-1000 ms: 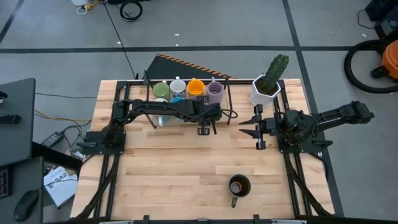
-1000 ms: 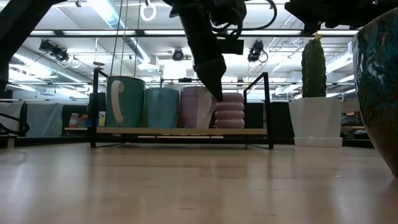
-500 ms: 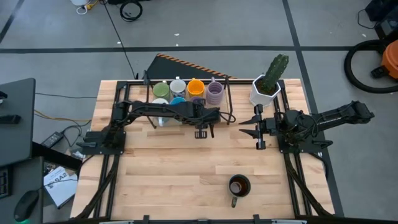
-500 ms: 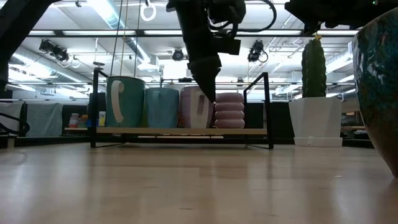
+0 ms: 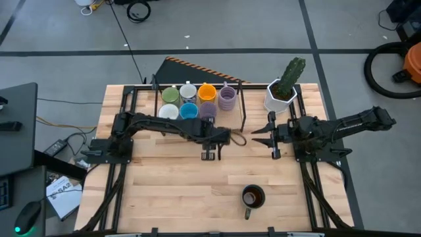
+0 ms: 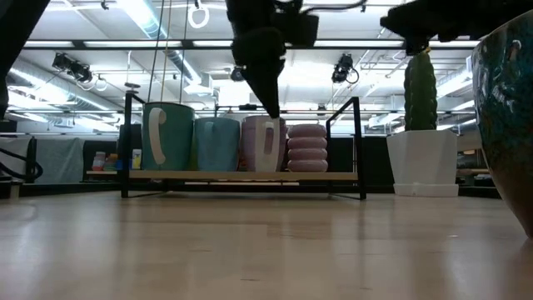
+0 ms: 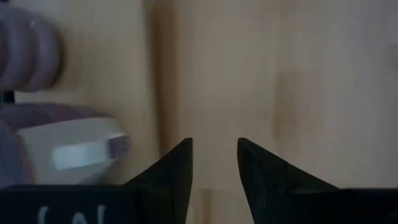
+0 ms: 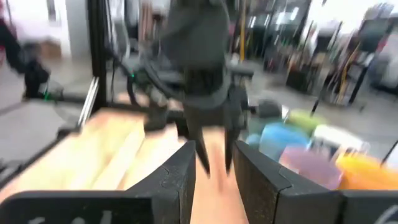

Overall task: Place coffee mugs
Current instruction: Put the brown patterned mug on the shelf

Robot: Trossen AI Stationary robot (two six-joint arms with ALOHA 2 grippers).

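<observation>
In the high view the dark mug (image 5: 252,196) sits alone on the table (image 5: 171,191) at the lower centre-right of the frame, its handle toward the bottom edge; in the low view its glazed side fills the right edge. Above it, at mid-frame, the left gripper (image 5: 210,155) hangs over bare wood just below the rack (image 5: 242,112), holding nothing; its wrist view shows the two fingers (image 7: 177,168) a narrow gap apart over the planks, with a lilac mug (image 7: 59,149) and the ribbed lilac mug (image 7: 28,53) at the left of that picture. To the right at the same height, the right gripper (image 5: 272,135) points toward the centre, fingers slightly parted and empty; its wrist view looks past them at the left arm with mugs blurred beyond. Farther up, the rack holds seven mugs in two rows: the nearer row has the white mug (image 5: 169,112), blue mug (image 5: 189,110) and the plain lilac mug, the farther row the green mug (image 5: 170,95), grey-white mug (image 5: 188,91), orange mug (image 5: 206,92) and ribbed lilac mug. In the low view the rack stands left of centre with the mugs side by side on its shelf. At the upper right of the table stands the white pot (image 5: 279,97) with its cactus (image 5: 291,72), just right of the rack.
</observation>
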